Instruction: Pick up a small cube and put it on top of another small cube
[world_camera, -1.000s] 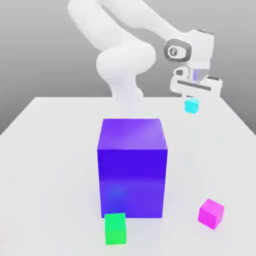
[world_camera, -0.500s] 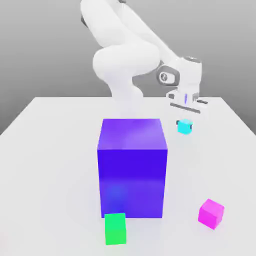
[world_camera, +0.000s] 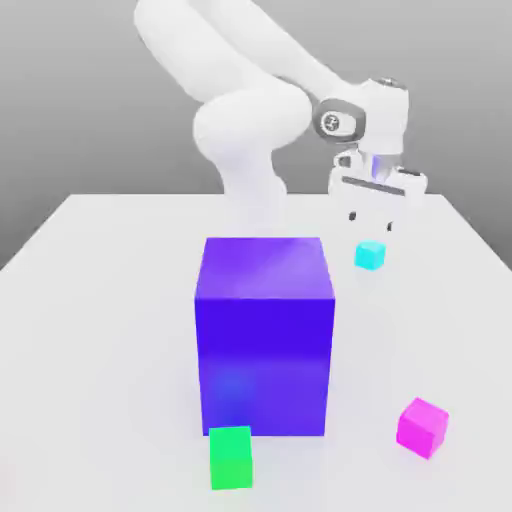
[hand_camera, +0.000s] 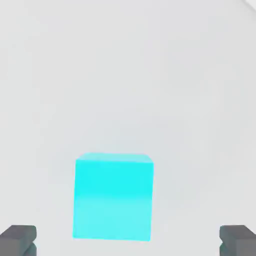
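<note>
Resting on the table (world_camera: 120, 300), small glossy cyan cube (world_camera: 369, 255).

white arm bent overhead, tool (world_camera: 371, 221) pointing down, fingers (hand_camera: 18, 239) spread wide.

A second ago the gripper (world_camera: 371, 220) held the cyan cube (world_camera: 369, 255) up high. Now its fingers are wide apart. The cube sits on the table (world_camera: 100, 300) below it.

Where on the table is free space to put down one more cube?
Bare patches: the table at the exterior view's left of the big blue cube, and between cyan cube and magenta cube. Crowded: green cube sits close against the blue one.
</note>
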